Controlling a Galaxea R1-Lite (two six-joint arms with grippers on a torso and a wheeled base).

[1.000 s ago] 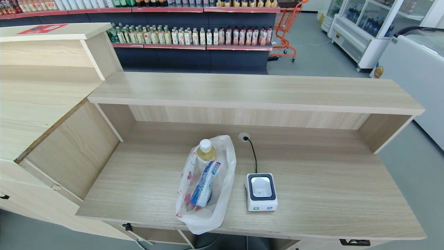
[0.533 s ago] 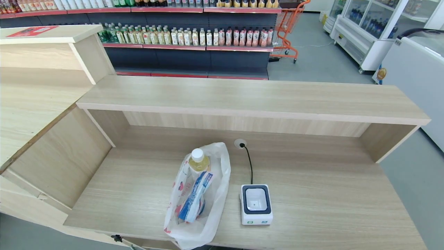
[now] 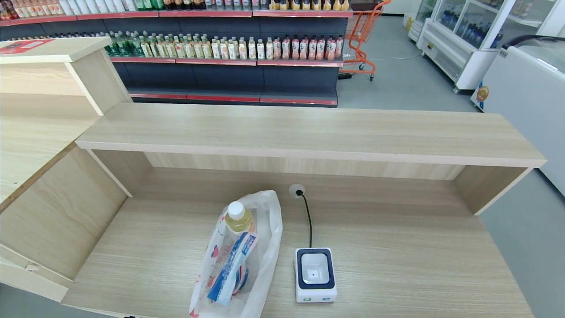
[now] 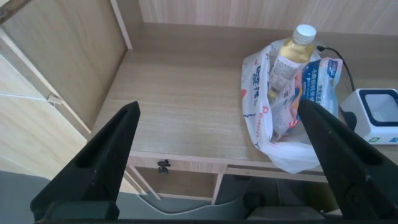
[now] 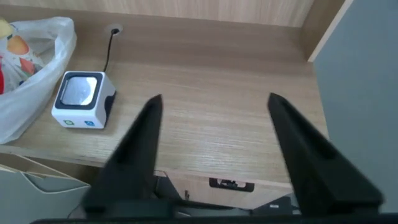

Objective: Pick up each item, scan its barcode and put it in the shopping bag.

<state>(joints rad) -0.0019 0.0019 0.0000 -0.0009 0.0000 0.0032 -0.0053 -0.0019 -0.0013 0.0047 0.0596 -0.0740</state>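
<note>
Right side: bare wood of the bench [image 3: 419, 256] runs from the scanner [image 3: 314, 274] to the right side panel [image 3: 496, 187], the widest way in.
Left side: a bare stretch lies between the shopping bag [image 3: 270, 229] and the left side panel [image 3: 57, 221].
Middle: bag and scanner stand just beside each other with a narrow gap; a bottle [image 3: 238, 218] sticks up from the bag's mouth.
Behind scanner: a cable [image 3: 308, 221] crosses the wood toward the back wall.
Overhead: the top ledge [image 3: 309, 132] roofs the rear.

My head camera has shifted: the scanner [image 3: 315, 274] now shows lower and further left in view, and the bag [image 3: 266, 247] beside it runs off the bottom edge.
</note>
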